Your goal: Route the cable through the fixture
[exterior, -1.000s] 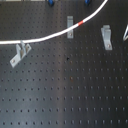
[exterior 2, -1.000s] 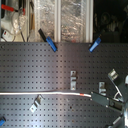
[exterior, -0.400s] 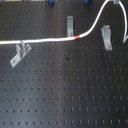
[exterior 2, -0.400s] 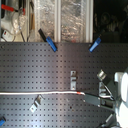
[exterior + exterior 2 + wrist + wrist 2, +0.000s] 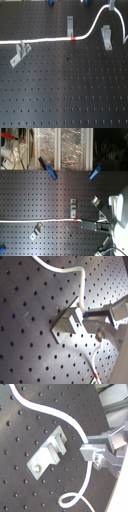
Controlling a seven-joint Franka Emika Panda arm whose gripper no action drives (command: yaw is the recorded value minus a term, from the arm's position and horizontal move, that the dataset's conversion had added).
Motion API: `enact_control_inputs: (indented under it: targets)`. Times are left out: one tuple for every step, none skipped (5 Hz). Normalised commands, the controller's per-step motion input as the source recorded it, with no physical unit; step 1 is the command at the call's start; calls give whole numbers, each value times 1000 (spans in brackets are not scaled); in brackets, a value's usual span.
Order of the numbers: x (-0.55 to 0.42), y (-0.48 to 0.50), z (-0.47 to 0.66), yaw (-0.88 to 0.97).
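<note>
First exterior view: cable (image 5: 45, 41) beside clip (image 5: 69, 24).

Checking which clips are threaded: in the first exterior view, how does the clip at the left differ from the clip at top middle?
The left clip has the cable crossing its top; the top middle clip stands just above the cable, whose red-orange band lies below it. The left clip looks tilted; the middle one upright. Both are small grey metal pieces on the black perforated board.
</note>
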Motion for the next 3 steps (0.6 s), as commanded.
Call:
enact_control_inputs:
  targets:
    - [-502, -253, 206, 80]
    - [-492, -148, 43, 411]
    - [-63, 0, 1, 0]
